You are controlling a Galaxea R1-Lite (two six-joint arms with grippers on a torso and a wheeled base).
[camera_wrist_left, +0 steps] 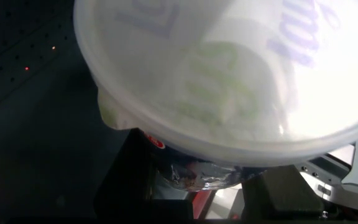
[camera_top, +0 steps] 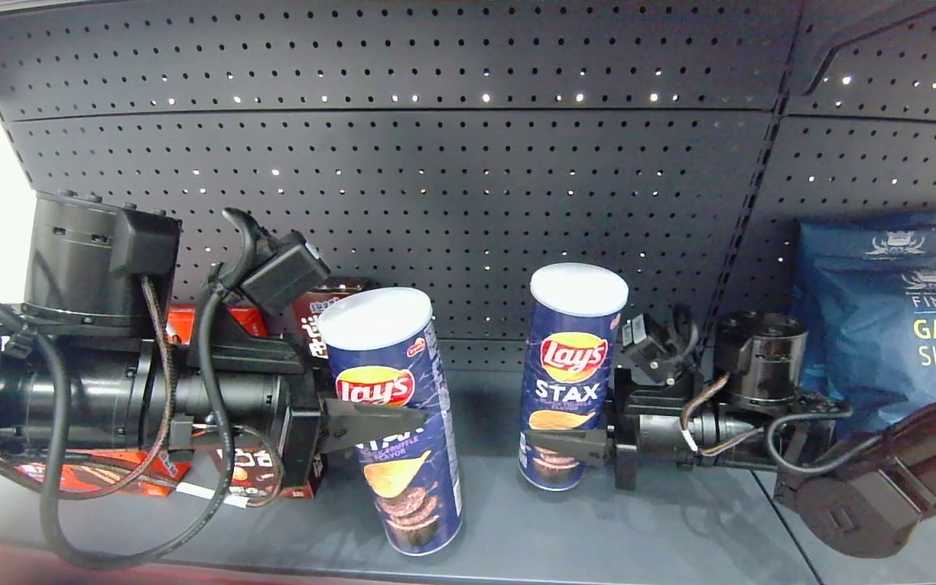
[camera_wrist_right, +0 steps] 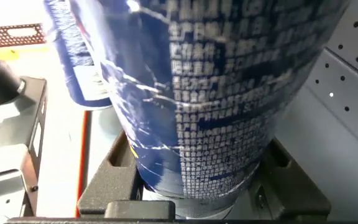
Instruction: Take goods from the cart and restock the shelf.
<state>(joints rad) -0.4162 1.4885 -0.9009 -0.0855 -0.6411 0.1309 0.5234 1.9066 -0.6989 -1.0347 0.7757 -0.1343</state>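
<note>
shelf (camera_top: 663, 520), red boxes (camera_top: 110, 479), blue bags (camera_top: 890, 325); left end effector (camera_top: 407, 418) gripping near can (camera_top: 411, 496), right end effector (camera_top: 545, 443) far can (camera_top: 572, 366)

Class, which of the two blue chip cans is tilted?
The left can, held by the left gripper, nearer the shelf front: it leans, while the right can in the right gripper stands upright.

The left can (camera_top: 403, 487) and right can (camera_top: 569, 382) were dark blue, veined with pale marbling, each with a red-and-yellow emblem, white lettering and a white lid. The back panel (camera_top: 435, 187) was dark grey, dotted with regular rows of holes. The shelf (camera_top: 639, 520) was plain grey. The bags (camera_top: 882, 341) were blue with yellow and white lettering, and the boxes (camera_top: 110, 478) were red-orange. The left pincer (camera_top: 413, 424) and right pincer (camera_top: 551, 445) were black.
</note>
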